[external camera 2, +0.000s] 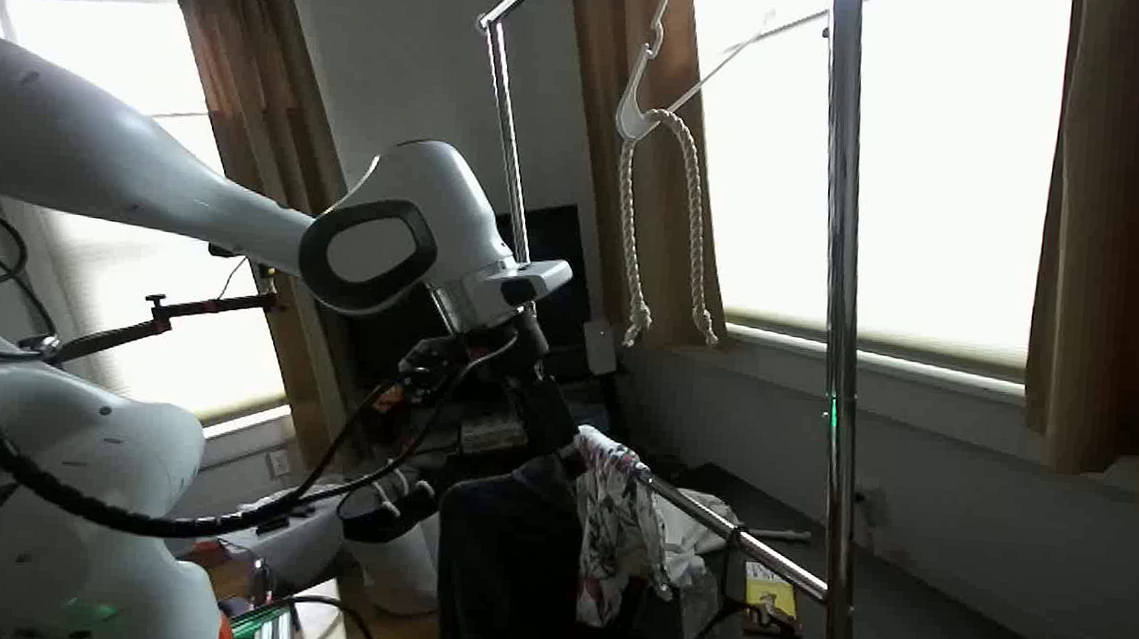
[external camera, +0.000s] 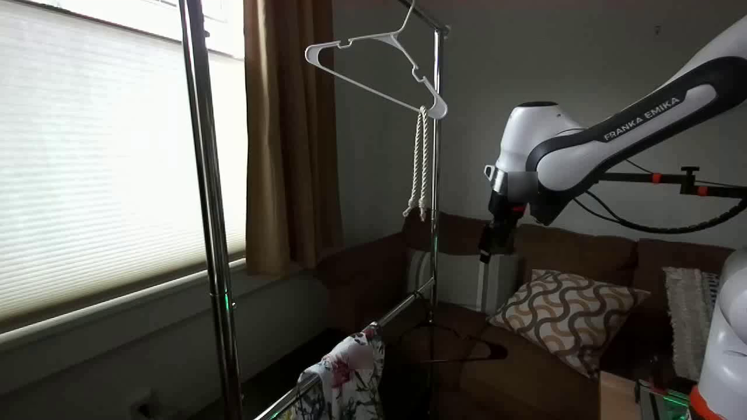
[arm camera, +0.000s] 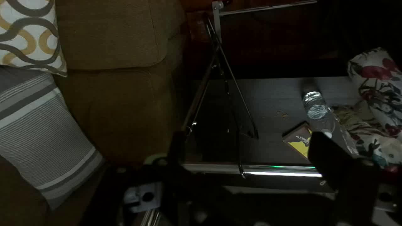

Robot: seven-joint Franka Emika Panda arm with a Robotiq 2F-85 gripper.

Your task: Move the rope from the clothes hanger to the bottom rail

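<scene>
The rope [external camera 2: 695, 208] hangs folded over the lower bar of the white hanger [external camera: 392, 38], right by one corner, its two knotted ends dangling. The pincer [arm camera: 247, 135] is well apart from it, and the wrist view shows its two sides spread wide with nothing between them. As I see it, nothing of the job is done yet. The white hanger seems to hang by its hook alone, so a bump or a sideways tug would likely set it swinging and carry the rope out of reach. If the pincer closes too near that corner, it could pinch the white hanger along with the rope; if it catches one strand alone, the knot on the other may snag on the bar, or the whole length may slip and fall. Then comes the bottom rail [external camera 2: 773, 559]: its chrome looks slick, so a lopsided drape could slide off, and the flowered cloth [external camera: 356, 376] and the dark hanger [external camera: 467, 359] on it might tangle with a loose end. As for writing, "FRANKA EMIKA" reads plainly along the arm [external camera: 642, 119] in an exterior view. Down low, the bottle [arm camera: 315, 107] shows no lettering I can make out, and the yellow item [arm camera: 300, 144] just beside it, book or box, carries something too small and dim to read.
</scene>
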